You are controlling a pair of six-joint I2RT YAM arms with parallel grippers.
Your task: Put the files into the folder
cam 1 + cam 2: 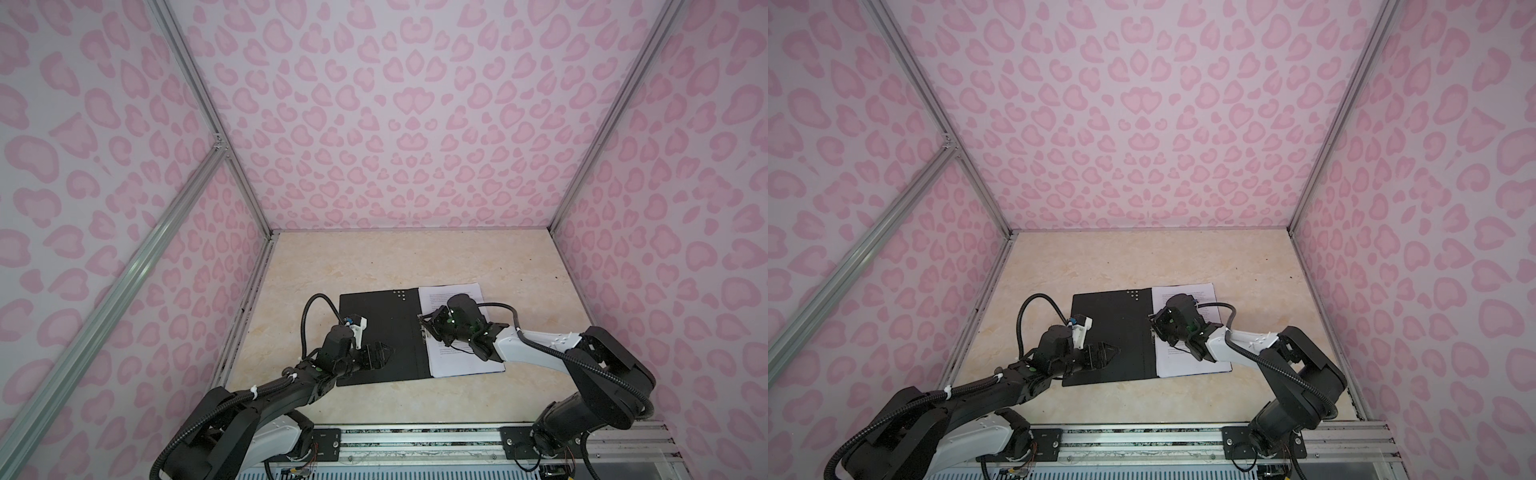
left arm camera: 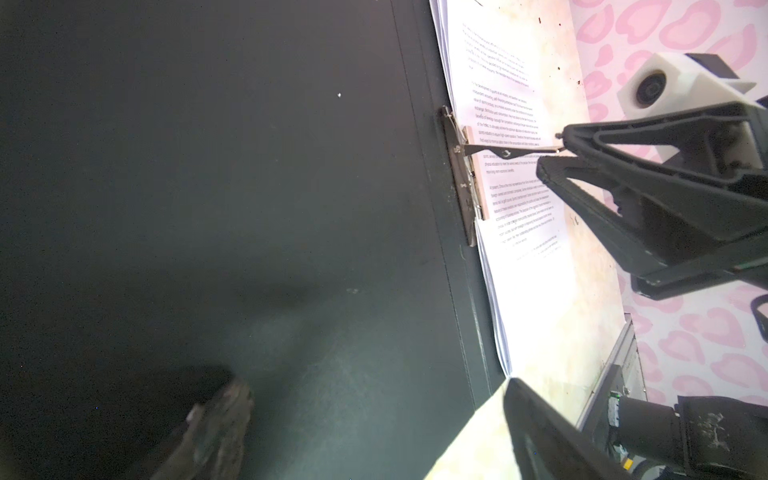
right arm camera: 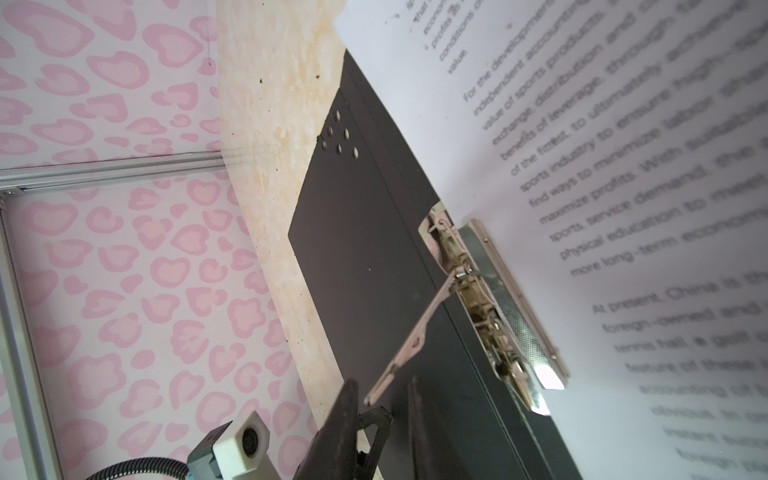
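The black folder lies open and flat on the table. The files form a white printed stack on its right half, tucked under the metal clip at the spine. The clip's lever stands raised. Its tip sits between the narrowly parted fingers of my right gripper, with a gap still showing on one side. My left gripper hangs wide open and empty just above the folder's left cover.
The beige marble table is boxed in by pink-patterned walls on three sides. An aluminium rail carrying both arm bases runs along the front edge. Small punched holes dot the folder's far edge.
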